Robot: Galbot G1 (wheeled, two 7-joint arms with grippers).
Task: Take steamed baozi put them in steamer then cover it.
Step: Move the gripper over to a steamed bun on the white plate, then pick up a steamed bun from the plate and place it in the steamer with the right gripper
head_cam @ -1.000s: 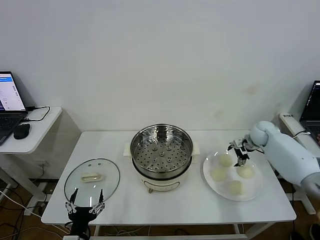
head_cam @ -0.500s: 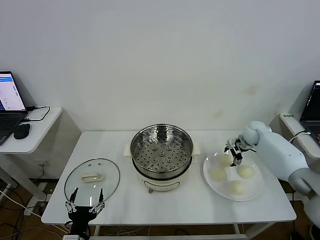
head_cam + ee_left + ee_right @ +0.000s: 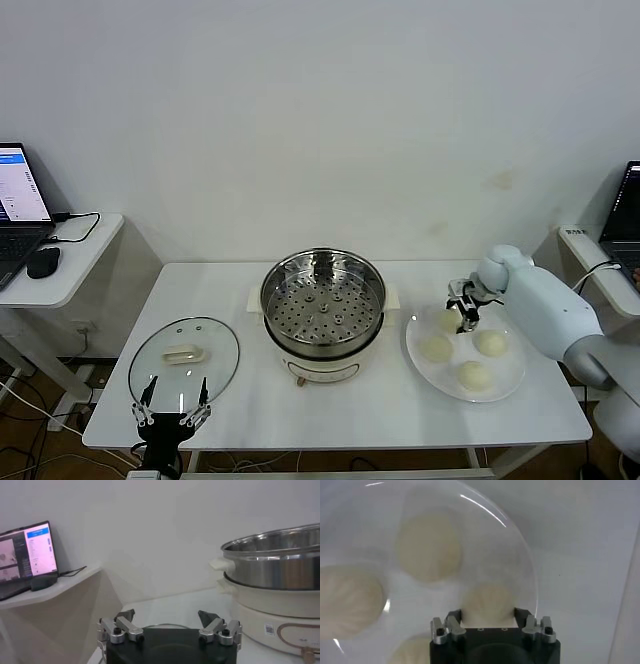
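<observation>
at the bottom left of the head view the left gripper [image 3: 171, 416] hangs at the near edge of the white table [image 3: 340, 410], its fingers spread wide and holding nothing, just in front of the cover [image 3: 184, 358], which lies flat on the table with its cream handle up. further in, at the centre of the frame, the steamer [image 3: 323, 313] stands uncovered, its perforated tray bare. to the right of it a white plate [image 3: 505, 385] carries the four steamed baozi [image 3: 473, 375]. at the plate's far edge, in the right middle of the frame, the right gripper [image 3: 465, 309] is down on the farthest bun; in the right wrist view that bun [image 3: 487, 605] sits between the two fingers [image 3: 454, 622], which have drawn in against its sides, with the other three still lying around it on the plate.
</observation>
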